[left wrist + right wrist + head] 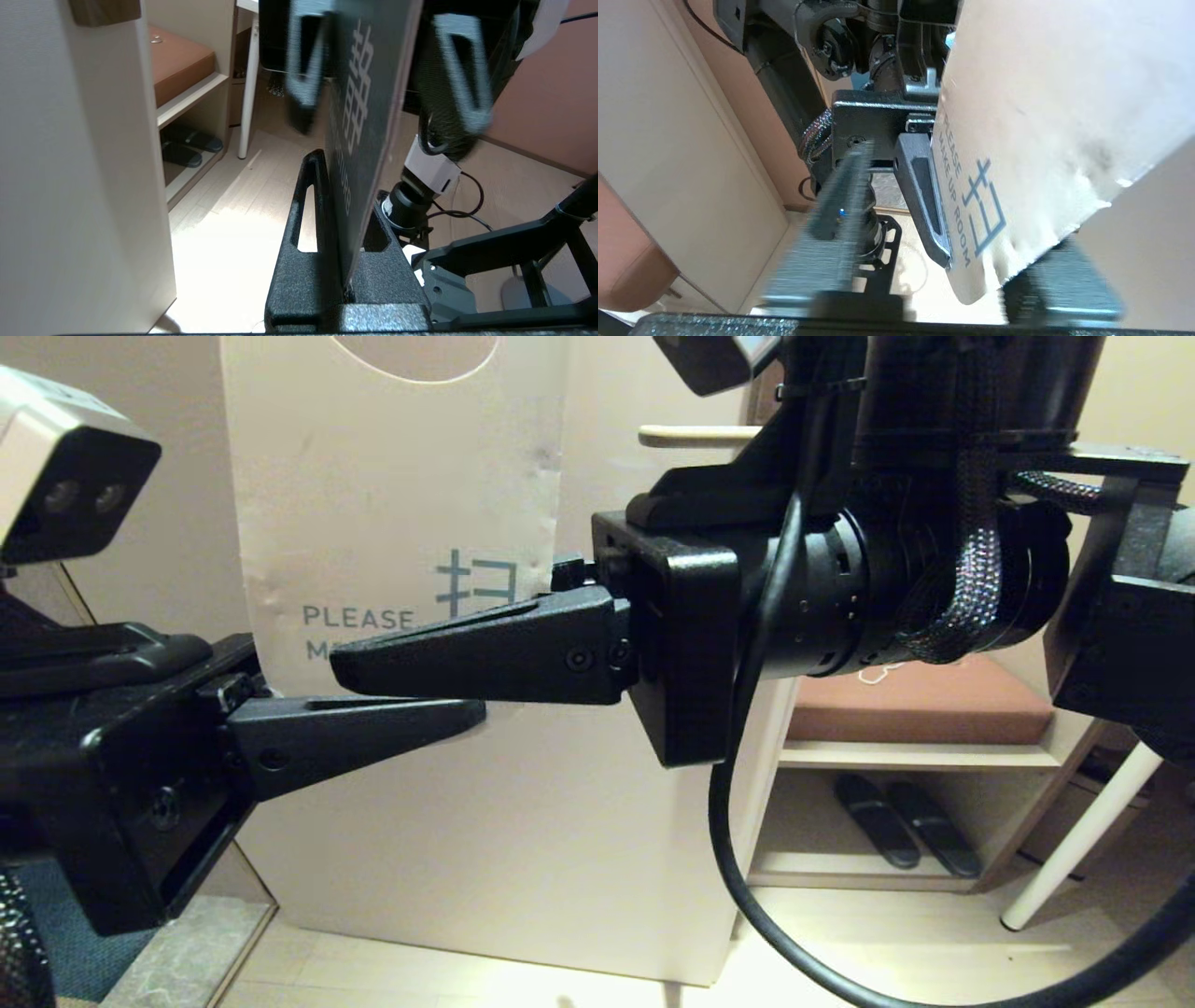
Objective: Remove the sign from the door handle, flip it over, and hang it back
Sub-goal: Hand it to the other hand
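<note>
The sign [392, 504] hangs in the air in front of me, white "PLEASE MAKE UP ROOM" side towards my head. Its dark side [359, 116] shows in the left wrist view. My left gripper [467, 711] comes in from the lower left and is shut on the sign's lower part [336, 186]. My right gripper [341, 667] reaches in from the right. It is open, with its blurred fingers [303, 70] standing apart on either side of the card [1041, 116], clear of it. The beige door handle [695, 434] shows at top centre, partly hidden behind the right arm.
A beige panel [523, 859] stands right behind the sign. To the right is a low shelf with a brown cushion [920, 700] and dark slippers [906, 821] under it. A white table leg [1083, 840] slants at the far right. A black cable [738, 859] hangs from the right arm.
</note>
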